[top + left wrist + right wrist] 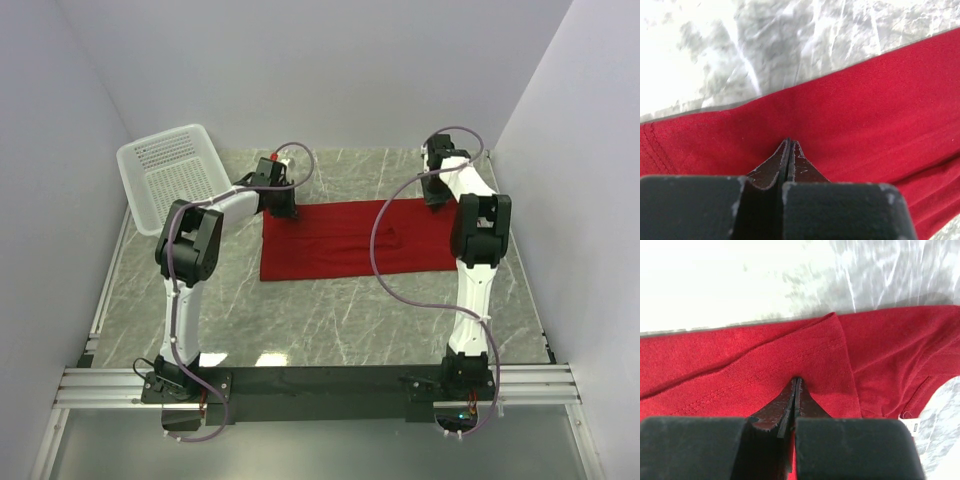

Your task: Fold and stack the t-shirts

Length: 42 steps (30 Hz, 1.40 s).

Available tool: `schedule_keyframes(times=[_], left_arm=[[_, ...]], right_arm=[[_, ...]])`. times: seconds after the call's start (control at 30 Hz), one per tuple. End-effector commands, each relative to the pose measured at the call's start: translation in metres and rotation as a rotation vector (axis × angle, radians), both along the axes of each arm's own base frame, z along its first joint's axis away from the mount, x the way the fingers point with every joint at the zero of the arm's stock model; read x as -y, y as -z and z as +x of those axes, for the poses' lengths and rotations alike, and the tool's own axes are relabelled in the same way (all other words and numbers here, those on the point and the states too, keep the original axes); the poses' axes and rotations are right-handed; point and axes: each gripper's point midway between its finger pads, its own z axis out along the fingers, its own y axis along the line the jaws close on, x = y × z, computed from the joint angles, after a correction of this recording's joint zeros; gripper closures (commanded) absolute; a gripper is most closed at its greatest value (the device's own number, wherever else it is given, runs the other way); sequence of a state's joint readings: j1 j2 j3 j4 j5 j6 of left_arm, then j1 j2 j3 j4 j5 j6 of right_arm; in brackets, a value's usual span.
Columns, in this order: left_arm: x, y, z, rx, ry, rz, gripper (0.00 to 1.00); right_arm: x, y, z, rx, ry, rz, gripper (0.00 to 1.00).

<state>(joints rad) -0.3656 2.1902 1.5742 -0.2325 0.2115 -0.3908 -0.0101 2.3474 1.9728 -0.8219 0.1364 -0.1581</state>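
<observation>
One red t-shirt (340, 245) lies on the marble table as a flat, wide folded rectangle. My left gripper (284, 208) is down on its far left corner. In the left wrist view the left gripper (789, 141) is shut, tips pressed into the red cloth (865, 100) just inside its far edge. My right gripper (436, 198) is at the far right edge. In the right wrist view it (796, 380) is shut, pinching the cloth (740, 355) by a stitched hem. A small white neck label (912, 426) shows at the lower right.
A white mesh basket (175, 175) leans tilted against the back left wall. The right arm's purple cable (385, 245) hangs in a loop over the shirt. White walls close in the table on the left, back and right.
</observation>
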Motion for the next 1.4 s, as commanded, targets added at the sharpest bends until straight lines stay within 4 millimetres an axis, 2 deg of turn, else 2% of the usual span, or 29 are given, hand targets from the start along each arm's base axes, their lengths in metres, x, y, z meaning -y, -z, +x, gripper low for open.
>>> schedule_keyframes(times=[0.0,0.03,0.2,0.43,0.5,0.6,0.63,0.7,0.73,0.77,0.8,0.83,0.87,0.9,0.93,0.97,1.0,1.03,1.07,1.1,1.13,1.17,1.2,1.23,1.27,1.3,1.37], left_arm=[[-0.023,0.005,-0.016,-0.051,-0.054,0.046,1.00],[-0.025,0.002,-0.017,-0.052,-0.066,0.040,0.99],[-0.030,0.001,-0.033,-0.081,-0.094,0.025,0.99],[-0.041,0.010,-0.056,-0.134,-0.149,0.033,0.99],[-0.045,0.010,-0.059,-0.138,-0.169,0.038,0.99],[-0.050,0.013,-0.063,-0.153,-0.205,0.040,0.99],[-0.051,0.013,-0.064,-0.156,-0.209,0.038,0.99],[-0.052,0.012,-0.063,-0.155,-0.216,0.038,0.99],[-0.051,0.011,-0.062,-0.151,-0.216,0.036,0.99],[-0.051,0.010,-0.062,-0.151,-0.215,0.034,0.99],[-0.051,0.007,-0.060,-0.144,-0.217,0.030,1.00],[-0.050,0.006,-0.060,-0.139,-0.216,0.028,0.99],[-0.050,0.004,-0.060,-0.136,-0.215,0.025,0.99],[-0.050,0.003,-0.060,-0.134,-0.217,0.023,0.99],[-0.051,0.004,-0.062,-0.135,-0.216,0.022,0.99],[-0.051,0.005,-0.064,-0.136,-0.217,0.021,0.99],[-0.053,0.006,-0.068,-0.142,-0.223,0.021,0.99],[-0.053,0.008,-0.071,-0.148,-0.224,0.021,0.99],[-0.053,0.007,-0.071,-0.141,-0.226,0.015,0.99],[-0.055,0.010,-0.078,-0.153,-0.231,0.015,0.99],[-0.056,0.010,-0.080,-0.153,-0.234,0.015,0.99],[-0.057,0.011,-0.083,-0.155,-0.236,0.013,0.99],[-0.060,0.013,-0.091,-0.164,-0.243,0.016,0.99],[-0.061,0.013,-0.094,-0.163,-0.245,0.016,0.99],[-0.063,0.009,-0.097,-0.152,-0.250,0.013,1.00],[-0.066,0.014,-0.106,-0.168,-0.257,0.019,1.00],[-0.069,0.007,-0.112,-0.154,-0.268,0.013,0.99]], right_arm=[[-0.013,-0.004,0.015,0.019,-0.048,-0.035,1.00],[-0.015,-0.001,0.017,0.017,-0.054,-0.041,1.00],[-0.030,-0.011,0.042,0.079,-0.104,-0.066,1.00],[-0.063,-0.016,0.067,0.150,-0.176,-0.080,1.00],[-0.070,-0.026,0.076,0.191,-0.186,-0.084,1.00],[-0.077,-0.054,0.089,0.268,-0.191,-0.069,0.99],[-0.079,-0.076,0.092,0.313,-0.190,-0.059,0.94],[-0.092,-0.101,0.092,0.360,-0.230,0.005,0.87],[-0.100,-0.136,0.087,0.418,-0.279,0.040,0.80],[-0.116,-0.132,0.074,0.397,-0.349,0.117,0.77],[-0.127,-0.168,0.065,0.466,-0.410,0.154,0.74],[-0.134,-0.155,0.047,0.423,-0.482,0.176,0.70],[-0.157,-0.163,0.031,0.429,-0.590,0.273,0.69],[-0.170,-0.189,0.014,0.477,-0.671,0.306,0.69],[-0.177,-0.171,-0.008,0.427,-0.753,0.341,0.67],[-0.192,-0.171,-0.026,0.420,-0.836,0.396,0.67],[-0.219,-0.185,-0.057,0.424,-0.962,0.494,0.66],[-0.228,-0.163,-0.084,0.372,-1.069,0.521,0.66],[-0.237,-0.157,-0.104,0.351,-1.132,0.546,0.66],[-0.246,-0.164,-0.121,0.384,-1.218,0.545,0.66],[-0.258,-0.141,-0.152,0.318,-1.276,0.577,0.66],[-0.264,-0.136,-0.167,0.307,-1.316,0.584,0.66],[-0.271,-0.142,-0.178,0.338,-1.354,0.574,0.66],[-0.280,-0.129,-0.200,0.296,-1.385,0.591,0.66],[-0.284,-0.128,-0.209,0.289,-1.399,0.599,0.66],[-0.288,-0.132,-0.214,0.301,-1.390,0.610,0.66],[-0.295,-0.126,-0.227,0.283,-1.391,0.610,0.66]])
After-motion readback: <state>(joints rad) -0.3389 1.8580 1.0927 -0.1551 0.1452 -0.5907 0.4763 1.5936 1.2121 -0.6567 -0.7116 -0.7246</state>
